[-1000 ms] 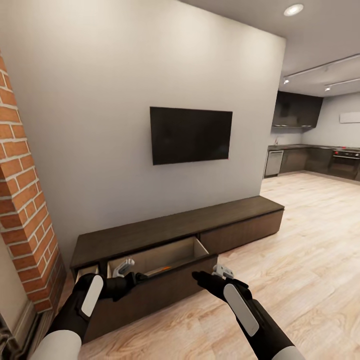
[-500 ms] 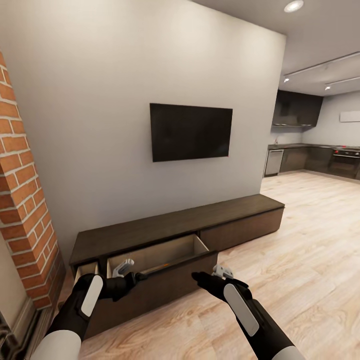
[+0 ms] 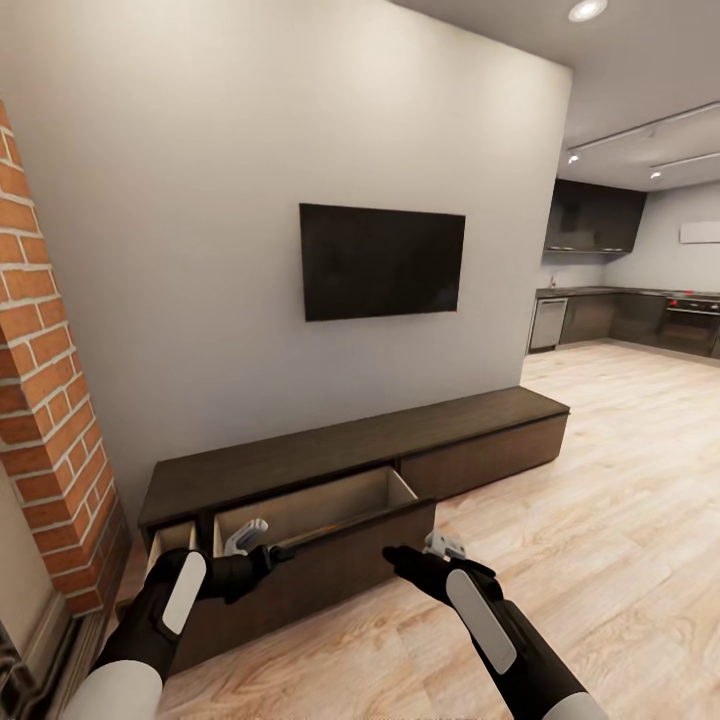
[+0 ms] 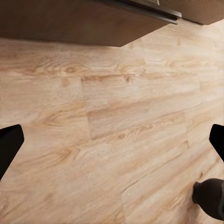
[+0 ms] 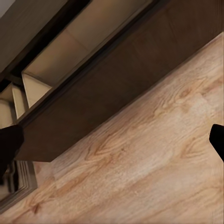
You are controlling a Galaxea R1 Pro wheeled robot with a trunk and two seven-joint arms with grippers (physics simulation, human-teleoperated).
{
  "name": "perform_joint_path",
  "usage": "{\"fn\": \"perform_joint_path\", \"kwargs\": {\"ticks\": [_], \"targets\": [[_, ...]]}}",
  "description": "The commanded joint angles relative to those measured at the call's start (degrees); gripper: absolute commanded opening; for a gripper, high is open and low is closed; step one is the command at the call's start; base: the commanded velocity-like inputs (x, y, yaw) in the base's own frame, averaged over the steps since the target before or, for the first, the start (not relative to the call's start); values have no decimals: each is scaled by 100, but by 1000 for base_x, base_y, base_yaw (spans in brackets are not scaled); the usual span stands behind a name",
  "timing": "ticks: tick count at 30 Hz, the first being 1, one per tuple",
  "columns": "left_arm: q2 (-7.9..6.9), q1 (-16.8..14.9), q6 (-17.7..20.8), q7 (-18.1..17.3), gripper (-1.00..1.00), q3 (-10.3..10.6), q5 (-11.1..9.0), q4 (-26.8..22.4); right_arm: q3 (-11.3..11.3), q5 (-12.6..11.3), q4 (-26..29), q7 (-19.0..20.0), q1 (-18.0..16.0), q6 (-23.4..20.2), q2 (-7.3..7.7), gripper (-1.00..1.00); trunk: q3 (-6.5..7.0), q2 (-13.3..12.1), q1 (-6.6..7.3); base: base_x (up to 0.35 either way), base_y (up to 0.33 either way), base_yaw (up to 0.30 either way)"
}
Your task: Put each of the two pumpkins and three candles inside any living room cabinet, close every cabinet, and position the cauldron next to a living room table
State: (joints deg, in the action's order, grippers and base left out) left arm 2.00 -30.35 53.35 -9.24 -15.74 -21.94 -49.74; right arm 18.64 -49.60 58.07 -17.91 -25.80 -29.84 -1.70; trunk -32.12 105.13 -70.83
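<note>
**Drawer open, closing not yet done**

Both grippers, left (image 3: pixel 247 535) and right (image 3: pixel 444 545), hang with fingers spread and nothing held, just near of the cabinet (image 3: pixel 350 455). Its wide drawer (image 3: pixel 330 525) stands pulled out, something orange inside. Judging by this, closing the drawers and placing the cauldron remain.

Bright, even render | recessed ceiling spot (image 3: pixel 587 16) and kitchen track lights (image 3: pixel 612 152) glowing | soft shadow beneath cabinet (image 3: pixel 350 470) | wide-angle stretch at edges | wrist views soft, slightly blurred
</note>
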Motion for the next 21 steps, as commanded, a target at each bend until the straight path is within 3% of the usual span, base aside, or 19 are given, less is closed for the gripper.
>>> {"fn": "perform_joint_path", "kwargs": {"ticks": [1,10,14,21], "targets": [[9,-6,16,-52,100,-30,52,-3,10,-52,3,-57,-4,-4,-1,100,-25,45,-22,0,0,0],[2,1,-644,48,100,9,130,30,45,39,-3,-84,-4,69,-11,100,-187,406,-220,0,0,0],[2,3,-856,327,100,2,155,164,72,70,-10,-93,-3,92,-12,100,-258,566,-308,0,0,0],[2,3,-994,563,100,20,165,199,86,81,7,-63,-4,257,-6,100,-384,847,-461,0,0,10]]}}
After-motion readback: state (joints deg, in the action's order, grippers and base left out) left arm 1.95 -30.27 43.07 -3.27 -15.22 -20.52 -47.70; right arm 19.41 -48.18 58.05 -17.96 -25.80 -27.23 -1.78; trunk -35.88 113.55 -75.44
